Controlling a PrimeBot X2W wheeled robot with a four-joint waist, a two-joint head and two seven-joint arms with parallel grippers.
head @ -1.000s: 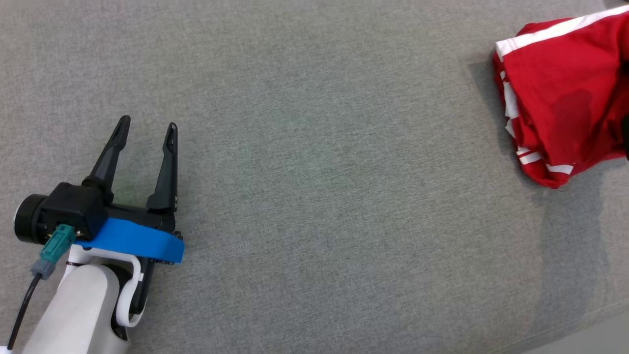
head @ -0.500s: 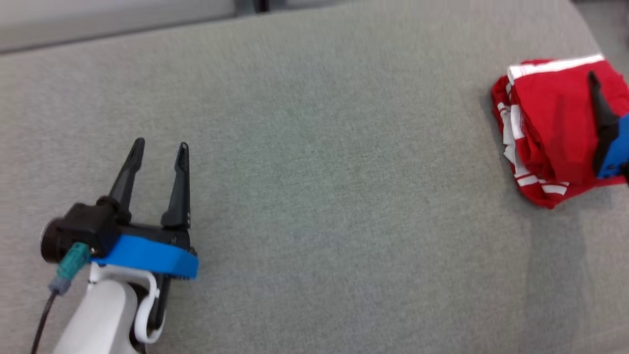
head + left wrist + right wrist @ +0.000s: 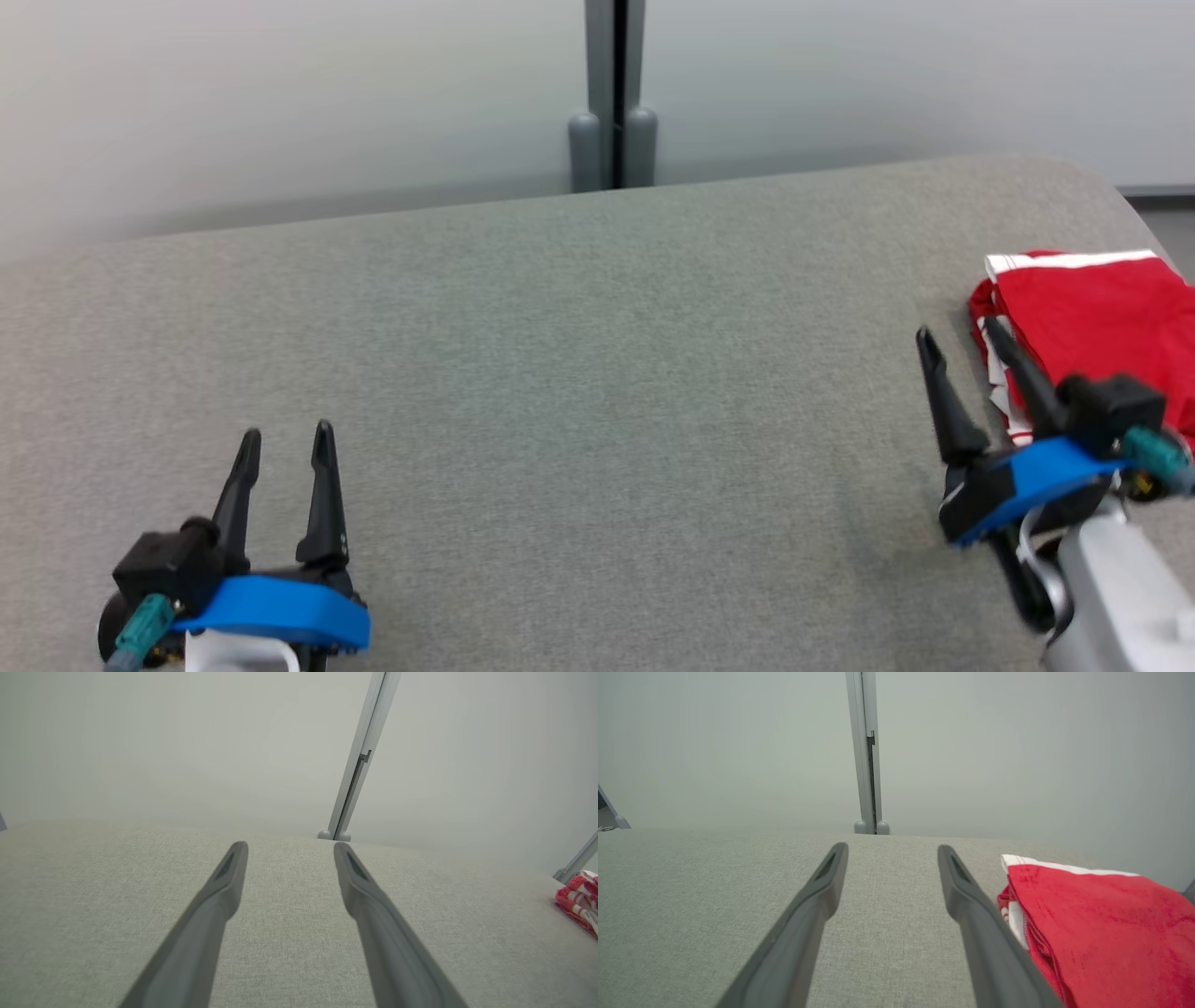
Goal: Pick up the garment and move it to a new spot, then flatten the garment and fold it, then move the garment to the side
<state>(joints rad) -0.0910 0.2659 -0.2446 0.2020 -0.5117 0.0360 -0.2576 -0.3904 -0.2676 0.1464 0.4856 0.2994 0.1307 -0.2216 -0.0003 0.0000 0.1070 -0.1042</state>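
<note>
And here is the scene from the head view: the red garment (image 3: pixel 1092 308), folded into a compact bundle with a white band along its far edge and white stripes down its left side, lies at the right edge of the frame on the grey fabric surface (image 3: pixel 597 373), close to that surface's rounded far corner. The right gripper (image 3: pixel 956 329) sits at the lower right, jaws wide and holding nothing, its dark fingers pointing up the frame. One finger lines up with the bundle's striped left edge, though whether it touches the cloth I cannot tell. In the right wrist view the garment fills the lower right, just beside the right-hand finger, and bare grey fabric shows in the gap between the two fingers. Over at the lower left of the head view, the left gripper (image 3: pixel 287 431) is well apart from the garment, jaws also wide and holding nothing. Its wrist view catches only a sliver of red and white at the far right edge. A grey post (image 3: pixel 613 93) stands against the pale wall (image 3: pixel 280 93) at top centre, behind the surface.
</note>
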